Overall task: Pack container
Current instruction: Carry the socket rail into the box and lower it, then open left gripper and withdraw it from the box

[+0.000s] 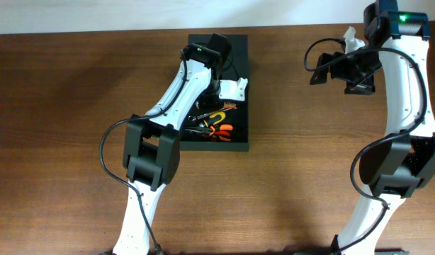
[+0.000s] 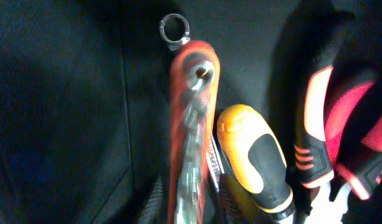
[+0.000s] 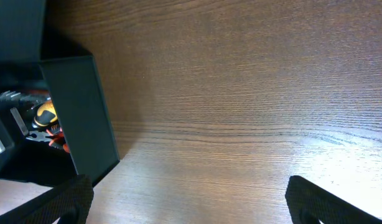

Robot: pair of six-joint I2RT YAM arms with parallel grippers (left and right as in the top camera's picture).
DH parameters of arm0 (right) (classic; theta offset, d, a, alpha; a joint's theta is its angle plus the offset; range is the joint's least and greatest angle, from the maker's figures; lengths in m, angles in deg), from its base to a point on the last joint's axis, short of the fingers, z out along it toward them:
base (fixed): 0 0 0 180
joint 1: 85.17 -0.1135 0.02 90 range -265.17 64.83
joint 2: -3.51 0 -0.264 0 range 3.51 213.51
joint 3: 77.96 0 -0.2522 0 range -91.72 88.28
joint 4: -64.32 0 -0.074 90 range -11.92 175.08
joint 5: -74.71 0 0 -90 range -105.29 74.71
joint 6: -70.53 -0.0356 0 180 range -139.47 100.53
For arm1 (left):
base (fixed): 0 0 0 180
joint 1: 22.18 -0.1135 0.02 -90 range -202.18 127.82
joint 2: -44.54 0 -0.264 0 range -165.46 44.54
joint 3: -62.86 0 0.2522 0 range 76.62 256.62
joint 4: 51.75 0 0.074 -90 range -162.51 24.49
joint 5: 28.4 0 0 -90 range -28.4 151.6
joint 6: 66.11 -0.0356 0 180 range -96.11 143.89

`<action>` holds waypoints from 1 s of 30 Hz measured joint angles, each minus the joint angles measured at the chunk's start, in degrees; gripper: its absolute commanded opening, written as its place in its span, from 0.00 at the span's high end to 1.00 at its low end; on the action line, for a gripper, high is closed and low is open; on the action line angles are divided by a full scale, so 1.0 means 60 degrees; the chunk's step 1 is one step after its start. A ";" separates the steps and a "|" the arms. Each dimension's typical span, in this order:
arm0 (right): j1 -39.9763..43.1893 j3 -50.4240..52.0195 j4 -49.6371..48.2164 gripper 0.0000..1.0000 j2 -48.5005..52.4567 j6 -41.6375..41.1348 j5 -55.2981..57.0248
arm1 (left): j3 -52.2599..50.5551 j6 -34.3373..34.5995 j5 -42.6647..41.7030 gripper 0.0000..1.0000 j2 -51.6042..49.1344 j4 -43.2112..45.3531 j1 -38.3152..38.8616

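**Laying the orange tool down beside the others**

The container [image 1: 239, 49] lay open in the middle of the surface [image 1: 69, 85], and the left fingers [image 2: 158, 200] were down inside it. In the left wrist view the orange tool [image 2: 191, 124] ran up from the bottom edge with a dark textured pad close on each side of it. The fingers seemed narrow and holding it, although this part was blurred. Just beside the tool on its right lay a screwdriver [image 2: 253, 162] with a yellow and black handle. Further right were the red and black pliers [image 2: 318, 118]. The floor of the box left of the tool was bare.

The step in hand was probably to set this tool on the floor. To do it well, the tool should go down parallel to the screwdriver and a little toward the bare side, so that it would not ride up on the yellow handle. The fingers should open only when the tool rested flat, and only a little, because the screwdriver left small room on that side. After that a straight lift would be safest, so that the pads would not drag the tool or catch the neighbours.

The right fingers [image 3: 60, 202] hung wide apart with nothing between them, over the bare surface and well apart from the box. They were not needed for this step.
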 measured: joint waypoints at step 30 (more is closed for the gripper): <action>0.0000 0.0007 -0.1832 0.96 0.0000 -0.0758 -0.1162 | 0.5665 0.8069 -0.0535 0.59 0.0262 -0.3045 -0.2699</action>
